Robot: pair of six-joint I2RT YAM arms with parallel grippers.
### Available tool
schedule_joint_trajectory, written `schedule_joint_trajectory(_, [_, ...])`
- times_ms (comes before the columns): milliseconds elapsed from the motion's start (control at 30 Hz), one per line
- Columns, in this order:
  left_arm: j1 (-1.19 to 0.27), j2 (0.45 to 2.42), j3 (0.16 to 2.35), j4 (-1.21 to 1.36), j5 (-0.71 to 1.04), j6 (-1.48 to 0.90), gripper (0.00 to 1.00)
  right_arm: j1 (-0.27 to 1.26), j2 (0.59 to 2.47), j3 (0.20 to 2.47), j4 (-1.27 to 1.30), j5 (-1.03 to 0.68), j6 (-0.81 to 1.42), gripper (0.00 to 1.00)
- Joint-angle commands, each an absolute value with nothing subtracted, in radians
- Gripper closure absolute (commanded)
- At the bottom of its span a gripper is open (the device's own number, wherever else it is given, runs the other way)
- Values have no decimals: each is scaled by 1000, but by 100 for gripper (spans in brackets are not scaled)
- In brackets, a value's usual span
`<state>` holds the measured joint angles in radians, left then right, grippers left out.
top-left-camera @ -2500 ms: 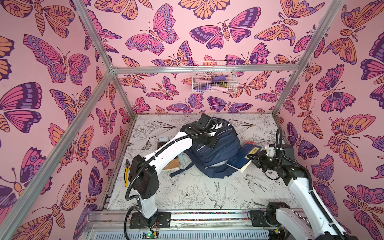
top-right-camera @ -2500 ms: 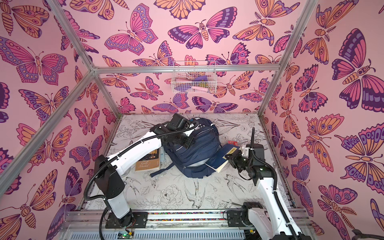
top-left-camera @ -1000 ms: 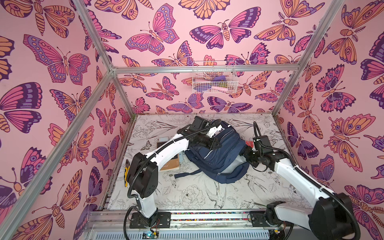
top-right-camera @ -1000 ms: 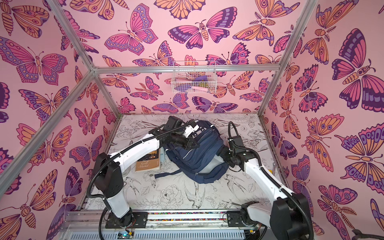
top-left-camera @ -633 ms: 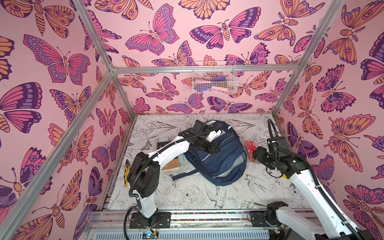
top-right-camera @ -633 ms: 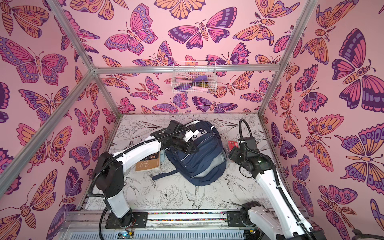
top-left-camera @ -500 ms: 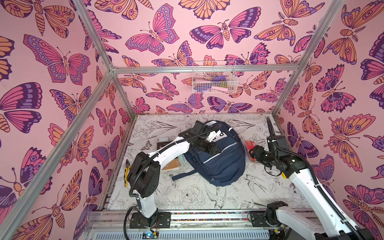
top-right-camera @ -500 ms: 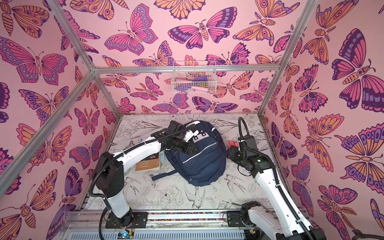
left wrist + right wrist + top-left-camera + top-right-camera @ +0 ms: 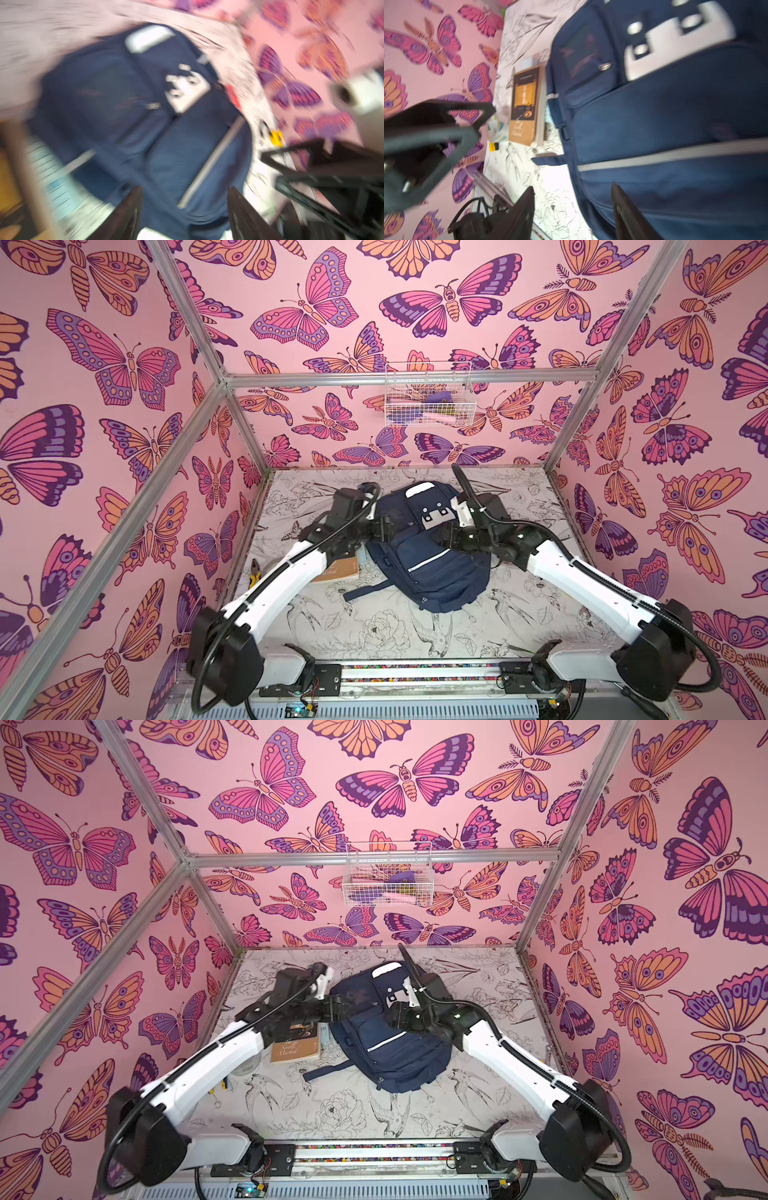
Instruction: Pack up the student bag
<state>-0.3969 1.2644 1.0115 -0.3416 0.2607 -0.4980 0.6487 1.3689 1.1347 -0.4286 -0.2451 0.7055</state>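
Navy student bag (image 9: 432, 568) flat; left tool (image 9: 185, 187) opened.

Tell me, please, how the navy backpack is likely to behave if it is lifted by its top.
The student bag would probably sag and fold rather than keep its shape: its navy fabric lies slumped and creased on the table. Its loose strap would likely trail or snag when dragged. It looks full, so possibly heavy; its contents are hidden.

Both top views are bright, evenly lit and sharp, with only soft, faint shadows on the table (image 9: 374, 639). In the left wrist view strong motion blur smears the student bag (image 9: 128, 108); the right wrist view is blurred less.
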Motion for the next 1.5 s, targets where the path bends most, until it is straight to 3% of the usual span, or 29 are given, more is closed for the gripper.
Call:
schedule_joint_trajectory(0, [-266,1185,893,-443,167,-669,33,689,1425,1188,-398,-303,699,41])
schedule_joint_trajectory(200, [-13,1072,706,-488,300,-817,33,715,1475,1157,-345,-347,713,40])
schedule_joint_trajectory(400, [130,1051,594,-531,318,-922,32,717,1496,1167,-367,-356,693,39])
schedule_joint_trajectory(667, [192,1083,476,-338,382,-1018,28,716,1487,1148,-353,-356,710,38])
schedule_joint_trajectory(967, [213,1178,378,-102,427,-1111,32,716,1423,1113,-358,-355,699,36])
schedule_joint_trajectory(1200, [213,1225,339,76,448,-1108,52,716,1410,1071,-304,-367,737,36])
schedule_joint_trajectory(1467, [213,1078,300,13,409,-1097,86,716,1428,1111,-331,-364,716,39])
